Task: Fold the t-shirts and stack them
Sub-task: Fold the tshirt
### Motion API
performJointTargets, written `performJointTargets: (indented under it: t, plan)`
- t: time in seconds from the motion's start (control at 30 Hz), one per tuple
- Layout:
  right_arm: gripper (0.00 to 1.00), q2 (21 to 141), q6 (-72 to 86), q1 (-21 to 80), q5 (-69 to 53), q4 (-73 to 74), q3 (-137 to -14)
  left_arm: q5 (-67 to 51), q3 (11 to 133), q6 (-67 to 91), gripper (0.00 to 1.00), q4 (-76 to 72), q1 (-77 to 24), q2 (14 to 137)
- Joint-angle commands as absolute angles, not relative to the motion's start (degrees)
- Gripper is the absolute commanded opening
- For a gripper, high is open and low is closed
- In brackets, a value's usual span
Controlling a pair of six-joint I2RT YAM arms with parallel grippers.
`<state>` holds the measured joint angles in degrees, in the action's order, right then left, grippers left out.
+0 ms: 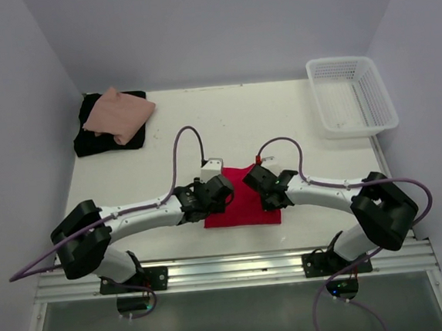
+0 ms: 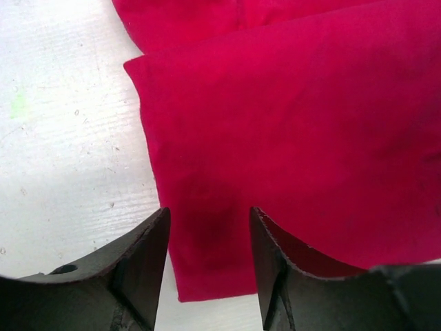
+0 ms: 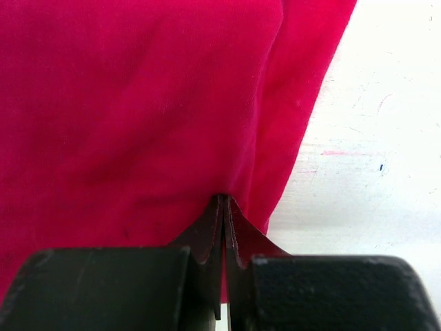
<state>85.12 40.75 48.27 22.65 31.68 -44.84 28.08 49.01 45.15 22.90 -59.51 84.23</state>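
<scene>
The surface (image 1: pixel 295 128) is white, w/ the red t-shirt (image 1: pixel 244 206) lying folded into a rectangle at the middle of the near edge, betw. the two arms. At the far-left corner the black t-shirt (image 1: pixel 95 142) sits folded, w/ the salmon-pink t-shirt (image 1: pixel 120 116) on top of it, a bit skewed. So two look done & stacked. The red one is the job in hand, prob. on its last fold or a final tidy.

The left gripper (image 2: pixel 209 221) hangs over the red cloth's left side, jaws apart and nothing in them, cloth flat underneath. The right gripper (image 3: pixel 224 201) is clenched at the cloth's right side, tips down on the fabric w/ creases running to them. Can't tell if a layer is caught.

Next, I'd guess: get a hold on the folded red bundle w/o letting the layers slide, then carry it to the far-left corner & set it on the pink one.
</scene>
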Motion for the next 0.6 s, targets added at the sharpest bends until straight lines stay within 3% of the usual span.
performJointTargets:
  t: [0.0, 0.57]
  plan:
    - [0.00, 86.40, 42.63, 48.34, 21.18, 27.60, -43.07, 29.53, 48.96, 44.03, 0.54, 19.08, -59.85, 87.35]
    - [0.00, 86.40, 42.71, 48.34, 18.90, 24.52, -40.34, 32.88, 42.64, 46.76, 0.77, 15.40, -59.77, 90.45]
